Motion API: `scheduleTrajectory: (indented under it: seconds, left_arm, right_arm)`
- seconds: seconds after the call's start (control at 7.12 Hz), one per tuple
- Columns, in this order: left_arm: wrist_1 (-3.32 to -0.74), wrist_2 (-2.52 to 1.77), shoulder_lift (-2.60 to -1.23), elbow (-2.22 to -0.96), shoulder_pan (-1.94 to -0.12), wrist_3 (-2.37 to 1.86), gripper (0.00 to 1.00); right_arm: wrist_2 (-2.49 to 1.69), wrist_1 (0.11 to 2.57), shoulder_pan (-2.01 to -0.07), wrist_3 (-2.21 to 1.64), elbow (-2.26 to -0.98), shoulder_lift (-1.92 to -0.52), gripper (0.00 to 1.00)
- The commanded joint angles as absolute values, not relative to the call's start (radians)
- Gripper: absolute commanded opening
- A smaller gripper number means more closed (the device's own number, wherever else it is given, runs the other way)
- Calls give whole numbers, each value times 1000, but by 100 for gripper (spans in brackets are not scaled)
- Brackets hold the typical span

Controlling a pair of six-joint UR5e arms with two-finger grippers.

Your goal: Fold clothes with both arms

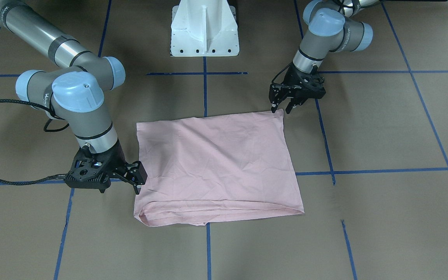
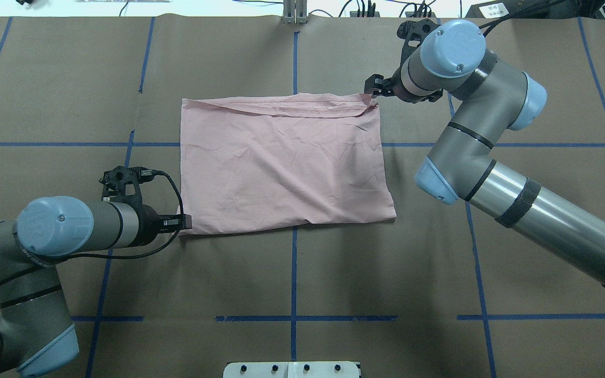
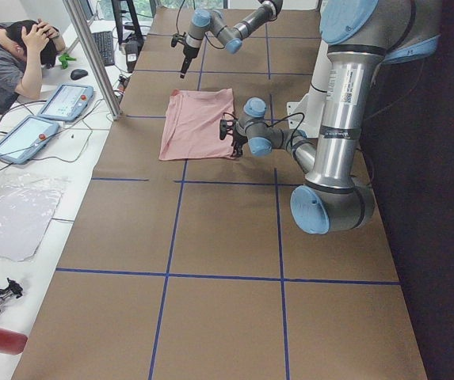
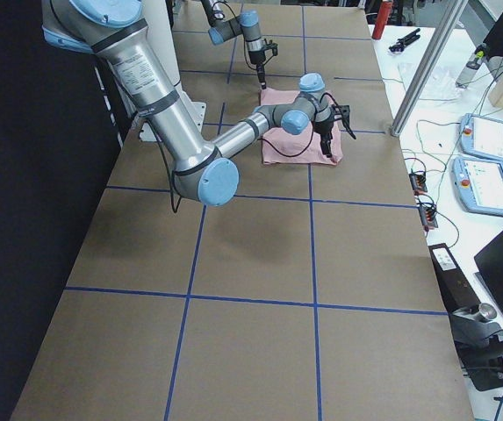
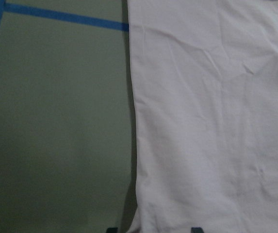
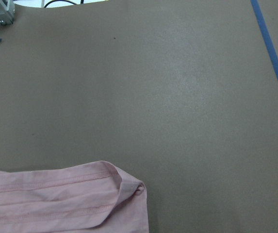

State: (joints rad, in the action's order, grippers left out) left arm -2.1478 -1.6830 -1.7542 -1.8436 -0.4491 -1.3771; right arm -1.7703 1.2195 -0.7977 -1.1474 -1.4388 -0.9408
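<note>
**Flanking the folded shirt at two opposite corners**

Start at the left of your overhead view. The left arm (image 2: 55, 226) lies low over the table (image 2: 71, 79) and points toward the shirt. The left gripper (image 1: 280, 111) sits at the shirt's corner nearest the robot on that side. Its fingers are spread apart with nothing pinched. In the left wrist view you see both fingertips (image 5: 194, 228) at the bottom edge, and the shirt's edge runs up between them.

Move to the middle. The shirt (image 2: 281, 163) lies flat, folded into a rough rectangle, plain pink side up, lightly creased. It covers the crossing of two blue tape lines (image 2: 293, 273). Its stacked hems run along the edge farthest from the robot.

On the right, the right arm (image 2: 491, 157) reaches across to the far right corner. The right gripper (image 2: 373, 86) is just beside that corner, where the hem is curled over. You cannot tell from these views whether its fingers are apart or together, because the wrist hides them from above. The right wrist camera shows only the curled corner and bare table.
</note>
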Motion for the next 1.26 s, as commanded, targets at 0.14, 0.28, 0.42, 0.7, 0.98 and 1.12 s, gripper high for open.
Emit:
scheduleTrajectory:
  seconds: [0.14, 0.28, 0.42, 0.7, 0.98, 1.12]
  left_arm:
    - [-2146, -1684, -1764, -1832, -437, -1379, 57]
    - [-2145, -1684, -1764, -1830, -437, -1378, 57]
    - [-2143, -1683, -1764, -1830, -437, -1378, 56]
    - [-2143, -1681, -1773, -1812, -437, -1378, 52]
    - [-2143, -1681, -1776, -1807, -437, -1378, 46]
    - [-2143, -1681, -1776, -1802, -437, -1378, 21]
  right_arm:
    - [-1770, 1218, -798, -1147, -1439, -945, 100]
    - [-1770, 1218, -798, -1147, -1439, -943, 100]
    - [-1770, 1218, -798, -1147, -1439, -943, 100]
    - [-1770, 1218, -798, -1147, -1439, -943, 100]
    - [-1770, 1219, -798, -1147, -1439, -943, 100]
    - [-1770, 1218, -798, -1147, -1439, -943, 100]
